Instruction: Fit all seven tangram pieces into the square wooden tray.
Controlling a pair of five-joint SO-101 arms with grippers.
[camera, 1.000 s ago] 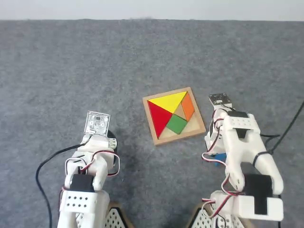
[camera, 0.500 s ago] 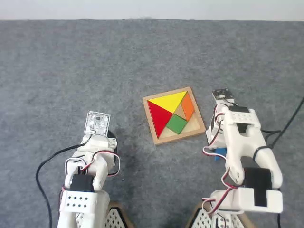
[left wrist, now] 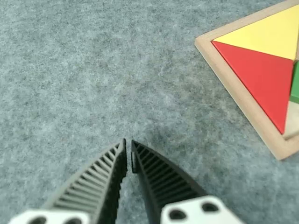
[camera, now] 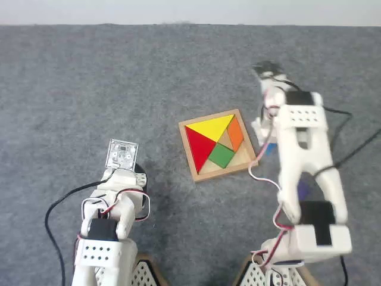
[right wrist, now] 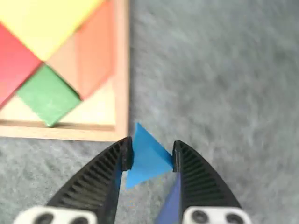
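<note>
Left wrist view first. Note left gripper [left wrist: 128, 143] with ribbed fingers pressed together, holding nothing, over grey felt mat [left wrist: 70, 70]. Idle, near but clear of square wooden tray [left wrist: 243, 93].

Move to high view, tray contents. Count large red triangle [camera: 199, 148], large yellow triangle [camera: 212, 127], small green square [camera: 221, 155] and orange parallelogram [camera: 236, 133], all seated flat. Log tan triangle [camera: 224, 139] among yellow, green and orange as probable fifth piece; tone close to bare wood, so not certain. See two pale bare triangular gaps along the tray edge nearest the arms, either side of the green square.

Right wrist view. Find right gripper [right wrist: 151, 151] partly closed, fingers clamped on either side of small blue triangle [right wrist: 145, 161], just outside tray rim near a corner. Triangle lifted off felt.

Progress, judged: four, likely five, of seven placed; blue triangle in hand, not yet in; one more needed. Suspect violet-blue piece [right wrist: 169, 205], lying on felt just beside blue triangle.

Hidden or unclear: violet-blue piece cut off by frame edge and one finger, shape unreadable, and mostly under right arm in high view. Left fingers concealed beneath wrist camera there. Blue triangle reduced to a sliver beside the tray corner.
</note>
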